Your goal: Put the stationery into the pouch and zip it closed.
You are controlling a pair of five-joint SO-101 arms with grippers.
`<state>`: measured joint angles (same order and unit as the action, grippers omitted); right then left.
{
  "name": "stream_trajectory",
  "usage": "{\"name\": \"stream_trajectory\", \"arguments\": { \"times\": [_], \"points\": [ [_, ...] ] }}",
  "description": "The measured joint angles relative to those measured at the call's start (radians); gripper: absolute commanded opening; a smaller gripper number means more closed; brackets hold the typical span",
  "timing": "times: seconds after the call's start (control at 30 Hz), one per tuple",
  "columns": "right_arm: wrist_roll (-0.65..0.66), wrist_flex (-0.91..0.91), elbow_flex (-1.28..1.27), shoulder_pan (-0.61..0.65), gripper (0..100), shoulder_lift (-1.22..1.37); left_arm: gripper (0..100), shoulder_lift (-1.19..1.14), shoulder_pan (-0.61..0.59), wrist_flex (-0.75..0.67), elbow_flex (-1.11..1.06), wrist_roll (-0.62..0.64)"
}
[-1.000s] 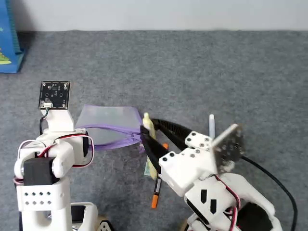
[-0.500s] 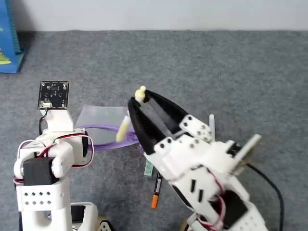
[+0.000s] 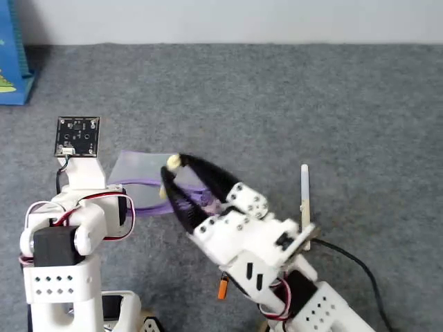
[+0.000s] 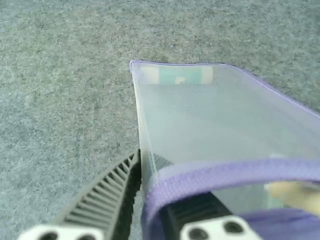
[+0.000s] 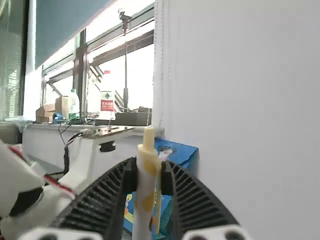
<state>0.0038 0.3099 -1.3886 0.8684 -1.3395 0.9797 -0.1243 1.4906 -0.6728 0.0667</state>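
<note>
**Pouch pinched at its edge, cream pen gripped at its three o'clock end**
Your pouch is lying at nine o'clock on the grey table, and the left gripper is pinching its purple zip edge. The right gripper is clamping a cream pen over the pouch's three o'clock end. Open table is stretching from twelve to three; a white pen is lying at three and an orange marker at five.

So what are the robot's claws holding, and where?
The right gripper pinches a cream pen just below its top end. The left gripper grips the pouch by its purple zipper edge, at one end.
</note>
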Motion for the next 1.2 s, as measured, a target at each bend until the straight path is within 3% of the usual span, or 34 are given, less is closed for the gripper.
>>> {"name": "stream_trajectory", "arguments": {
  "times": [0.1,0.27,0.7,0.83,1.0,1.2],
  "points": [
    [0.084,0.028,-0.035,0.032,3.0,0.04,1,0.0,0.0,0.0,0.0,0.0],
    [0.192,-0.048,-0.046,0.109,16.9,0.048,1,0.0,0.0,0.0,0.0,0.0],
    [0.226,-0.365,0.054,0.141,11.8,-0.043,1,0.0,0.0,0.0,0.0,0.0],
    [0.109,-0.569,0.114,0.035,11.8,-0.157,1,0.0,0.0,0.0,0.0,0.0],
    [-0.08,-0.914,0.207,-0.187,11.9,-0.238,1,0.0,0.0,0.0,0.0,0.0],
    [-0.166,-1.227,0.215,-0.427,11.9,-0.232,1,0.0,0.0,0.0,0.0,0.0]
  ]
}}
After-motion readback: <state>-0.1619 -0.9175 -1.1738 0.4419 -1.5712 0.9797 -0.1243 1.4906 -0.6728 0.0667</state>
